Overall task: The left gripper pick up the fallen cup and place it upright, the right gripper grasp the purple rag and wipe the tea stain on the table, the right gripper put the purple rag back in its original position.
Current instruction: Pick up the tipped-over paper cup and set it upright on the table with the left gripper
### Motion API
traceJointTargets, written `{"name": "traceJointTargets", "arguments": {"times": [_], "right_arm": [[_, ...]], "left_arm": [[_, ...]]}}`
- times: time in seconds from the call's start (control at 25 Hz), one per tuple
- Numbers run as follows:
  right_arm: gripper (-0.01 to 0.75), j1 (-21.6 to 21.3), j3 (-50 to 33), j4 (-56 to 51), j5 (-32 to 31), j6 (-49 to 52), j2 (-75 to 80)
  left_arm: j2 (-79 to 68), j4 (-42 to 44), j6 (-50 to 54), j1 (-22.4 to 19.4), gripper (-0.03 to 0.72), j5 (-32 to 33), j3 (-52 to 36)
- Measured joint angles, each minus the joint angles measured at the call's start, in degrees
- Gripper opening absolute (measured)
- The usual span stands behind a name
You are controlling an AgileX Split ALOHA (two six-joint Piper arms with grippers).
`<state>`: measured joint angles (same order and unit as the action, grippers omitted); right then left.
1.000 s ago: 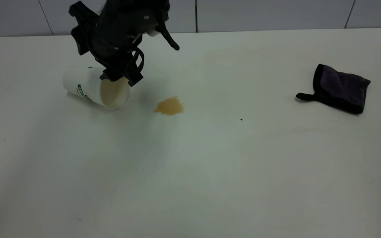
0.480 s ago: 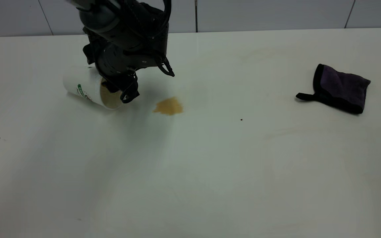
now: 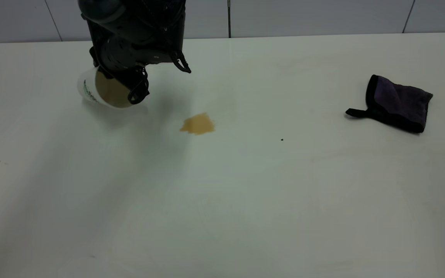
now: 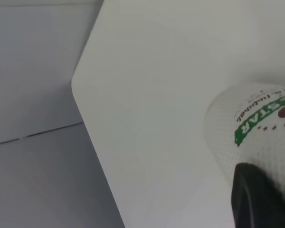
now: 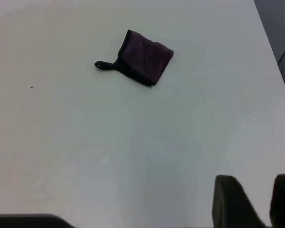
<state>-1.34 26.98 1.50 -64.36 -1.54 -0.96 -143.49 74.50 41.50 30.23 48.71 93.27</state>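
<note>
The white paper cup (image 3: 91, 89) with the green logo is held tilted at the table's back left, its tan-stained mouth facing the exterior camera. My left gripper (image 3: 121, 83) is shut on the cup near its rim. In the left wrist view one black finger (image 4: 256, 202) lies against the cup's wall (image 4: 256, 128). The tan tea stain (image 3: 197, 124) lies on the white table (image 3: 245, 193), to the right of the cup. The purple rag (image 3: 398, 102) lies flat at the right and also shows in the right wrist view (image 5: 145, 57). My right gripper (image 5: 256, 199) hangs high above the table, empty, with its fingers a little apart.
A tiny black speck (image 3: 282, 139) lies between the stain and the rag. The table's rounded back left corner (image 4: 78, 85) is close to the cup. A grey wall runs behind the table's far edge.
My left gripper has come down onto the fallen cup and closed on it. It has then turned the cup, so the mouth now faces more towards the camera. The rag and stain have not moved.
</note>
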Motion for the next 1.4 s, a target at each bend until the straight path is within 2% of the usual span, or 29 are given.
{"name": "traceJointTargets", "arguments": {"times": [0.16, 0.44, 0.56, 0.68, 0.84, 1.0, 1.16, 1.4], "right_arm": [[0.239, 0.00, 0.00, 0.00, 0.00, 0.00, 0.00], [0.239, 0.00, 0.00, 0.00, 0.00, 0.00, 0.00], [0.239, 0.00, 0.00, 0.00, 0.00, 0.00, 0.00], [0.239, 0.00, 0.00, 0.00, 0.00, 0.00, 0.00], [0.239, 0.00, 0.00, 0.00, 0.00, 0.00, 0.00], [0.239, 0.00, 0.00, 0.00, 0.00, 0.00, 0.00], [0.239, 0.00, 0.00, 0.00, 0.00, 0.00, 0.00], [0.239, 0.00, 0.00, 0.00, 0.00, 0.00, 0.00]], "left_arm": [[6.73, -5.23, -1.39, -1.36, -0.022, -2.94, 0.00], [16.18, -27.73, -13.75, -8.19, -0.022, -10.51, 0.00], [16.74, -38.89, -20.13, -12.21, -0.022, -11.83, 0.28], [16.74, -52.62, -29.92, -16.64, -0.022, -12.22, 0.28], [16.74, -71.60, -48.73, -22.03, -0.022, -12.22, 0.28], [16.19, -85.96, -65.07, -26.08, -0.022, -12.41, 0.28], [13.86, -93.13, -70.69, -28.61, -0.022, -12.68, 0.28], [10.04, -94.63, -71.30, -29.50, -0.016, -15.35, 0.28]]}}
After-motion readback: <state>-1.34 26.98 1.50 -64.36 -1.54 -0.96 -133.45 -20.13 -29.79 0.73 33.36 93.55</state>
